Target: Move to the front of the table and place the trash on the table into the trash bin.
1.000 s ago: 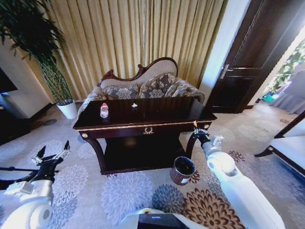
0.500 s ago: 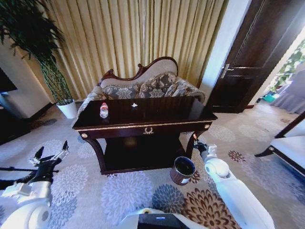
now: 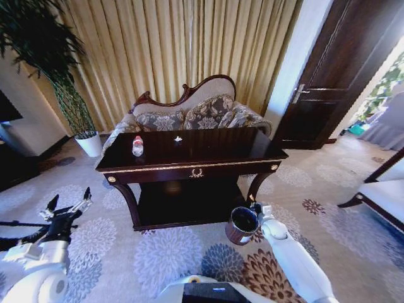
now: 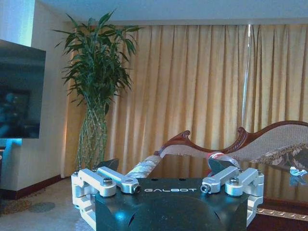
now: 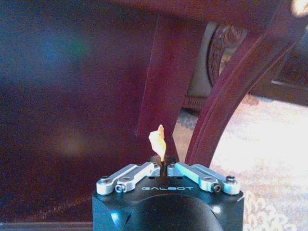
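A dark glossy table with gold trim carries a small clear bottle with a red cap, standing upright, and a white crumpled paper scrap. A tiny orange scrap sticks up from the pinched right gripper, just beside the round trash bin.

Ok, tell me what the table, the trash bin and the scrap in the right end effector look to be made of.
The table: dark polished wood, by its mirror-like top, with gold-coloured trim, likely metal or paint. The trash bin: reddish-brown sides of unclear material, with a shiny, probably metal, rim. The orange scrap pinched in the right end effector: thin and crumpled, probably paper or peel.
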`<state>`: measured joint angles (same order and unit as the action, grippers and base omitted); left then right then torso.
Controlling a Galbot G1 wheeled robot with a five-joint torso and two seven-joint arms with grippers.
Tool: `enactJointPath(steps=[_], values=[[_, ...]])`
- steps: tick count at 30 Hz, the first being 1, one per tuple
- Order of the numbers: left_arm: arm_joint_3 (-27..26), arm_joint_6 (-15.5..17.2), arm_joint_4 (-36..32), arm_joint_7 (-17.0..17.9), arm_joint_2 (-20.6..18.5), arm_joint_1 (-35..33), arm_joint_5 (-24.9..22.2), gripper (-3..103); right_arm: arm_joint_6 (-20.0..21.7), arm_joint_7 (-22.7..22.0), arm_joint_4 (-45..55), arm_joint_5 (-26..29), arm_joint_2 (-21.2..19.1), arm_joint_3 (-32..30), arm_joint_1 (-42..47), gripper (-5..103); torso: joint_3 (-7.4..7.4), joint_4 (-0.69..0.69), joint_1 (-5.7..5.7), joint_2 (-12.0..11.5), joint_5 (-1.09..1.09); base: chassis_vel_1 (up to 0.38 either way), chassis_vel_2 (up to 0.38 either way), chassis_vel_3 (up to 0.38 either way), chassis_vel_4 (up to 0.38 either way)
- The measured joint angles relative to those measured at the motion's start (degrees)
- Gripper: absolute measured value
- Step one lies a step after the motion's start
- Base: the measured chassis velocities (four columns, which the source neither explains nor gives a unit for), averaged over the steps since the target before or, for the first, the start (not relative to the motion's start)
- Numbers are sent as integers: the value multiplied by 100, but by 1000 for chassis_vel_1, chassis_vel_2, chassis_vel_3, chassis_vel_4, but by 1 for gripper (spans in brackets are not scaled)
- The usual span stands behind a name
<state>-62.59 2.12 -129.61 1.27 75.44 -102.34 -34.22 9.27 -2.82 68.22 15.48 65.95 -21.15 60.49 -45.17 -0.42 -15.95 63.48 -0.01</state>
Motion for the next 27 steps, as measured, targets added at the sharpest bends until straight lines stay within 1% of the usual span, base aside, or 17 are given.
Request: enactJointPath(steps=[1,2,3,5,6,8,9,11,12,14,21,27], values=[[0,0,0,0,0,0,0,100,0,0,0,0,0,0,0,2,0,0,0,0,0,0,0,0,0],[4,-1,1,-1,16,20,2,100,-72,8,-376,-96,105,49,-196,2,0,1,0,0,0,0,0,0,0],[4,-1,1,-1,16,20,2,100,-72,8,-376,-96,105,49,-196,2,0,1,0,0,0,0,0,0,0],[3,-1,-27,0,33,23,2,100,-202,8,-920,-223,263,145,-495,2,0,1,0,0,0,0,0,0,0],[3,-1,-27,0,33,23,2,100,-202,8,-920,-223,263,145,-495,2,0,1,0,0,0,0,0,0,0],[-14,-1,-50,-1,31,5,2,100,-270,5,-1330,-326,433,197,-762,2,0,1,0,0,0,0,0,0,0],[-14,-1,-50,-1,31,5,2,100,-270,5,-1330,-326,433,197,-762,2,0,1,0,0,0,0,0,0,0],[-35,-1,-61,0,17,-17,2,100,-332,-9,-1706,-417,591,196,-995,2,0,3,0,0,1,0,0,0,0],[-35,-1,-61,0,17,-17,2,100,-332,-9,-1706,-417,591,196,-995,2,0,3,0,0,1,0,0,0,0],[-61,0,-64,1,-6,-47,-2,100,-397,-23,-2048,-558,707,153,-1184,2,0,2,0,0,0,0,0,0,0],[-84,0,-57,0,-13,-71,-12,100,-516,-25,-2276,-820,676,77,-1247,2,0,0,0,0,0,0,0,0,0],[-58,0,-96,-2,4,-67,-16,100,-534,-26,-2277,-850,587,72,-1234,2,0,0,0,0,0,0,0,0,0]])
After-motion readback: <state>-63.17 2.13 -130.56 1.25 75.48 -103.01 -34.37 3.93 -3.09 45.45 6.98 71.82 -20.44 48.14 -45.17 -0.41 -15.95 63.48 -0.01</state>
